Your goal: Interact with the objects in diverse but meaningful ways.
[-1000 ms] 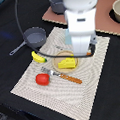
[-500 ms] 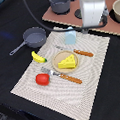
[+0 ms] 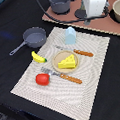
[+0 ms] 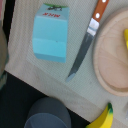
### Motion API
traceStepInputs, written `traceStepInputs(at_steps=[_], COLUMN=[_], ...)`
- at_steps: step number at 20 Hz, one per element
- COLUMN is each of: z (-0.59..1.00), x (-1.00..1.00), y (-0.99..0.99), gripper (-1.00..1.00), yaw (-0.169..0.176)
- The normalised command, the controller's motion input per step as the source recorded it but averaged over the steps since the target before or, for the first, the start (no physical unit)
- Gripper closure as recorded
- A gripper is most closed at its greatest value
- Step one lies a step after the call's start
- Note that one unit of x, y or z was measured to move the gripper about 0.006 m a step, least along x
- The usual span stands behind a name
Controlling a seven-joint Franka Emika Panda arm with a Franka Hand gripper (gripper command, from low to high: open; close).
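Arm sits high over the far edge of the placemat [image 3: 91, 69]; cannot tell whether pincer fingers are apart or together.

Carton [image 3: 69, 35] stands near the placemat's far edge, just beside the knife [image 3: 75, 52]. Cheese wedge [image 3: 67, 61] rests on the plate [image 3: 57, 64]. Banana [image 3: 39, 57] and tomato [image 3: 42, 79] lie at the placemat's edge toward the frying pan [image 3: 34, 37], which sits off it on the dark tabletop [image 3: 16, 68].

Risk: the carton looks light and tall; an off-centre descent could tip it onto the knife. The knife blade crowds that side. The fork [image 3: 64, 76] lies just beside the tomato, which could roll.
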Motion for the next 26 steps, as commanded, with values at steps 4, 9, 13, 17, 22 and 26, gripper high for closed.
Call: traceStepInputs(at_steps=[4, 9, 13, 17, 22, 26], z=[-0.55, -0.49, -0.35, -0.36, -0.39, -0.29], x=[-0.51, -0.46, -0.31, -0.34, -0.43, -0.47], y=[0.11, 0.13, 0.21, 0.23, 0.26, 0.26], gripper=[-1.00, -1.00, -1.00, -1.00, -1.00, -1.00], yaw=[0.000, 0.000, 0.000, 0.000, 0.000, -0.004])
